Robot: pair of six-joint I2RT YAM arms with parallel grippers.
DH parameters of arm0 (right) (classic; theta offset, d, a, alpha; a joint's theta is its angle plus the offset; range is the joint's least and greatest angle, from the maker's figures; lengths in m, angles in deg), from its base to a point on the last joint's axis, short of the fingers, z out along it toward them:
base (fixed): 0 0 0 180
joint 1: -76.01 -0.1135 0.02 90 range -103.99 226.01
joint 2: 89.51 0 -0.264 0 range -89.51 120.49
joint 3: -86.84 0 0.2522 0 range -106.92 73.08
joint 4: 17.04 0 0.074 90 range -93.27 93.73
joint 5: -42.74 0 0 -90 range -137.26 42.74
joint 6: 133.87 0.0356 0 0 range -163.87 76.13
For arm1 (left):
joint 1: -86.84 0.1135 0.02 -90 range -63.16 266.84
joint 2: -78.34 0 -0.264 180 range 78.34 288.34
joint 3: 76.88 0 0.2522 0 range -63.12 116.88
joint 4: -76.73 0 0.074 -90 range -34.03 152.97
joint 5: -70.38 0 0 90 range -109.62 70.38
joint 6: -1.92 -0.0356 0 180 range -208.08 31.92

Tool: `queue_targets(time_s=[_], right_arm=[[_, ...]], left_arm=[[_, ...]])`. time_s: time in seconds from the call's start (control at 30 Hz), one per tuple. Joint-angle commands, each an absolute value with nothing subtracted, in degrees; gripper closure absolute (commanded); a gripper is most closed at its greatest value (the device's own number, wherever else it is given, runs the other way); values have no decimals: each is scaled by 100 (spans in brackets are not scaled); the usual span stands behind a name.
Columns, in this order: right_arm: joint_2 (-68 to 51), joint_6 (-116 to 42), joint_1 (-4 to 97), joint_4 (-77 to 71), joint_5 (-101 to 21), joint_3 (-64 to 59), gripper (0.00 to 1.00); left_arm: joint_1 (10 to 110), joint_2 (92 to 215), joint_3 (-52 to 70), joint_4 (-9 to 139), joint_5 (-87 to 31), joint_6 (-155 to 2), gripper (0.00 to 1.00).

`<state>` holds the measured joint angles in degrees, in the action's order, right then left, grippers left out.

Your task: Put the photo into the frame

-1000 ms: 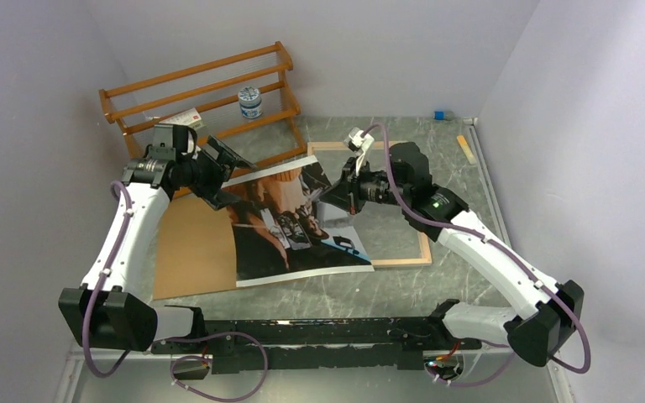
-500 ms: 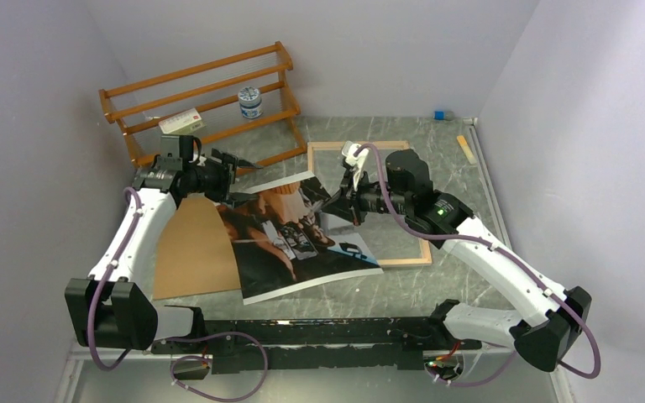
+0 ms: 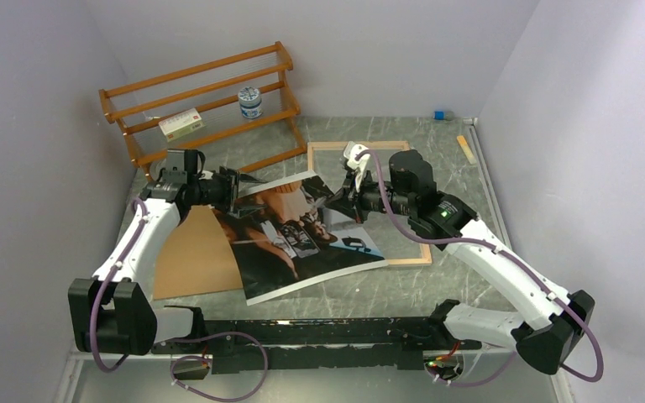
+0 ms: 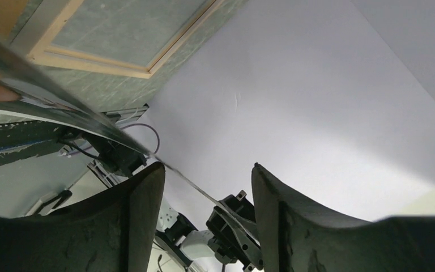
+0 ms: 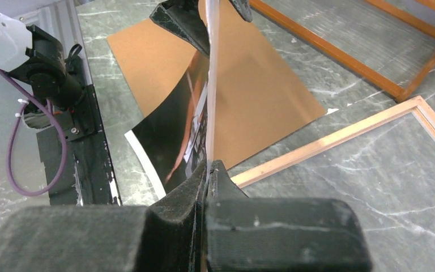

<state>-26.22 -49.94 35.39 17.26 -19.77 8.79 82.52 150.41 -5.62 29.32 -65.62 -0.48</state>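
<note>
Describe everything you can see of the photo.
The photo is a large glossy print, a dark picture with a white margin. It bows upward: its near edge seems to lie on the table and its far edge is lifted. The right gripper is shut on the far right edge. The left gripper has open jaws straddling the far left corner, with no clear contact. The photo's left part overlaps the brown backing sheet, and its right part covers the frame's left side.
</note>
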Motion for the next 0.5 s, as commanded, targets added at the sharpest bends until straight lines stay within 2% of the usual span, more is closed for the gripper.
queue_targets(time_s=[0.0,0.1,0.2,0.3,0.37,0.43,0.47], right_arm=[[-2845,-5088,3513,1418,-2029,727,100],[-2913,-5043,3512,1371,-2103,792,100],[-2992,-4894,3506,1376,-2169,832,100],[-3067,-4763,3509,1522,-2290,779,92],[-3160,-4672,3510,1639,-2274,738,77],[-3258,-4636,3513,1777,-2188,693,44],[-3326,-4636,3514,1826,-2118,673,33]], left_arm=[[8244,14846,-607,3287,-6882,51,42],[8244,14818,-584,3307,-6857,34,55],[8244,14763,-558,3449,-6823,56,77],[8244,14667,-651,3989,-6880,222,91],[8244,14615,-616,4070,-6830,215,97],[8244,14552,-566,4145,-6785,210,97],[8244,14514,-539,4197,-6753,191,97]])
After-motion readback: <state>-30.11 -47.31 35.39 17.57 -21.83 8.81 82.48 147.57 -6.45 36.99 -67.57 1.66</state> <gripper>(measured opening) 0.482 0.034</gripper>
